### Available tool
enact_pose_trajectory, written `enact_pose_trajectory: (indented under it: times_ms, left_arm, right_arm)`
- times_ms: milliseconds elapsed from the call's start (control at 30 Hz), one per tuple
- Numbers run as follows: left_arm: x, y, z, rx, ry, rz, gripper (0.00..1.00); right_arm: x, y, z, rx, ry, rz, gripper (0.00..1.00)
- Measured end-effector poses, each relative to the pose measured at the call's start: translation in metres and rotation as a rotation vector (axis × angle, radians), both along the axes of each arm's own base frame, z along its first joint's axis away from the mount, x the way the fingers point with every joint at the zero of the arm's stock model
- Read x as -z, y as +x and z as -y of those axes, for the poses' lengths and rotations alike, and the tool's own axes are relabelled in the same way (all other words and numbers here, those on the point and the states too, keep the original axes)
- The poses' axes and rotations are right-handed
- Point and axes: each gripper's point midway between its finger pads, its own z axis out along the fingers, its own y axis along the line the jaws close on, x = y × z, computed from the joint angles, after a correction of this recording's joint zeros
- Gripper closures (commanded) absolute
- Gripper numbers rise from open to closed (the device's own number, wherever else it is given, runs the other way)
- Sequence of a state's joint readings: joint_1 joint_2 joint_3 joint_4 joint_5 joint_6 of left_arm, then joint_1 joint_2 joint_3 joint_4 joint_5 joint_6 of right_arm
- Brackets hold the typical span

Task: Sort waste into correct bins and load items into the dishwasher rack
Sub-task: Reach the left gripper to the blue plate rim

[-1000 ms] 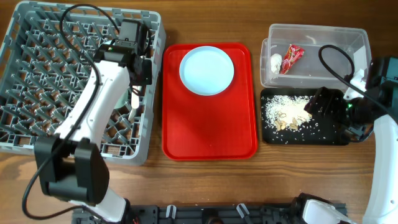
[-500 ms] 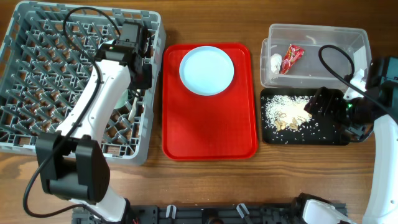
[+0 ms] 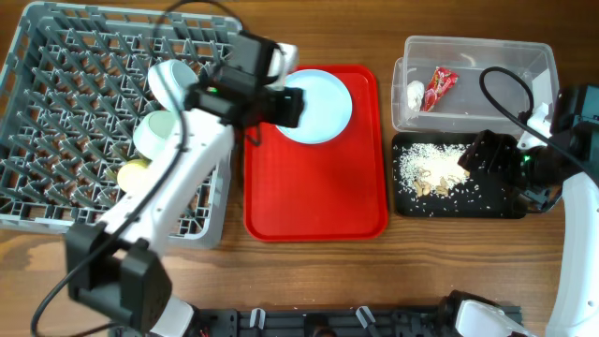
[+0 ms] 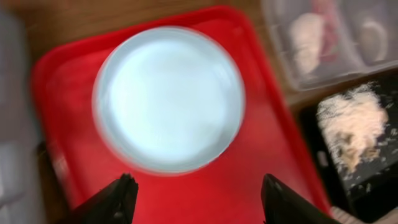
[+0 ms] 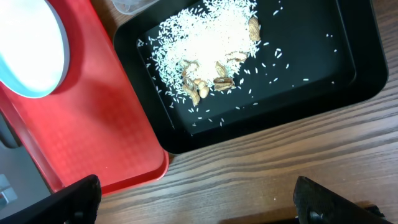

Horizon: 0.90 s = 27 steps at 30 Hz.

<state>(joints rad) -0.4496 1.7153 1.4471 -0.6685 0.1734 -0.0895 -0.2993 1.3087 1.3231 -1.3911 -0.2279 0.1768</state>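
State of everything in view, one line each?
Plate: flat on red tray, empty.
Rack: holds pale bowl, green bowl, cup.
Tub: open, holds wrapper, scrap.
Black tray: holds crumbs.
Left tool: open, empty, over red tray.
Right tool: open, empty.
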Motion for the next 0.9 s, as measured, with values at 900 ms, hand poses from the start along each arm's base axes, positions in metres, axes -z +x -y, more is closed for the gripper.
enact_pose_trajectory:
  times_ms: [900]
  left_arm:
    - [0.165, -0.028, 0.038, 0.102, 0.263, -0.282, 0.72]
  right_arm:
    - [0.000, 0.000, 0.000, 0.000, 0.001, -0.001, 0.00]
